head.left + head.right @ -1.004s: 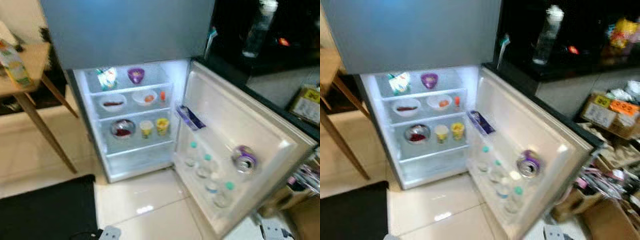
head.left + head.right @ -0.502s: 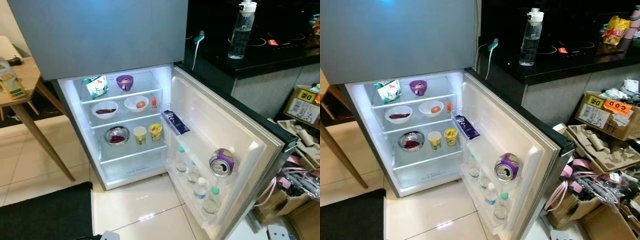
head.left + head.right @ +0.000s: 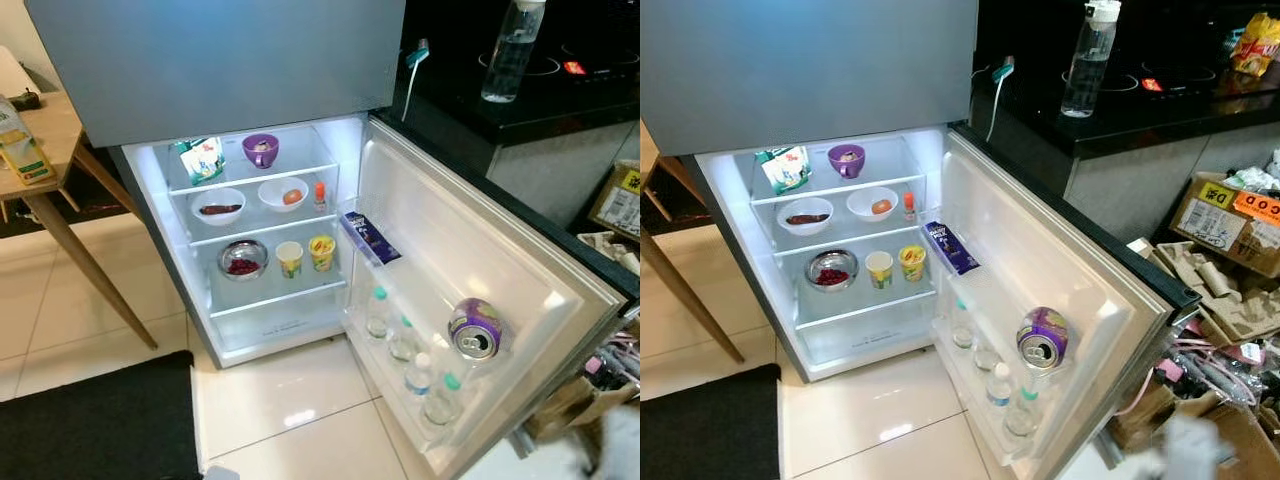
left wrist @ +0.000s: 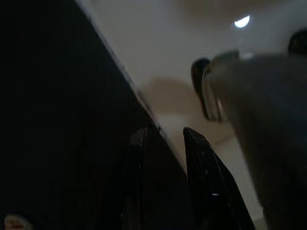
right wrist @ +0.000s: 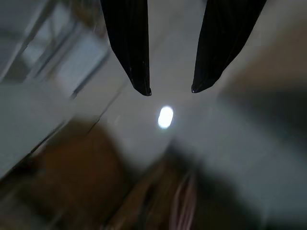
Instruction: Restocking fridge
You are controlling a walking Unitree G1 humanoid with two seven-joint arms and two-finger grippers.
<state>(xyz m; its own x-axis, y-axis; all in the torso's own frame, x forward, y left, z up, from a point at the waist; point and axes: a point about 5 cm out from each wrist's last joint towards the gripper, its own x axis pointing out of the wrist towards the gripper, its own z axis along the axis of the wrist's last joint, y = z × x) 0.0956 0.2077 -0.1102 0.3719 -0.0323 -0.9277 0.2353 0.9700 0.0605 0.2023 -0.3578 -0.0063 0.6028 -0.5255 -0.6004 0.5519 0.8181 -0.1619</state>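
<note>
The fridge (image 3: 250,60) stands ahead with its lower door (image 3: 480,250) swung open to the right. A green packet (image 3: 203,158) and a purple bowl (image 3: 260,150) sit on the top shelf. Two white bowls (image 3: 218,206) and a small orange bottle (image 3: 320,192) are below them. Lower still are a steel bowl (image 3: 243,260) and two cups (image 3: 290,258). The door holds a chocolate bar (image 3: 370,238), small water bottles (image 3: 415,372) and a purple can (image 3: 474,328) on its side. My left gripper (image 4: 163,136) is open over the floor. My right gripper (image 5: 170,90) is open and holds nothing.
A wooden table (image 3: 50,140) with a carton (image 3: 20,150) stands at the left. A black mat (image 3: 100,420) lies on the tiles. A black counter (image 3: 520,100) with a clear bottle (image 3: 510,50) is right of the fridge. Cardboard boxes (image 3: 1230,220) and clutter crowd the right.
The camera has swung, so the fridge sits slightly further right in the picture. A blurred grey shape has come up at the bottom right corner. Nothing in the fridge has moved.
</note>
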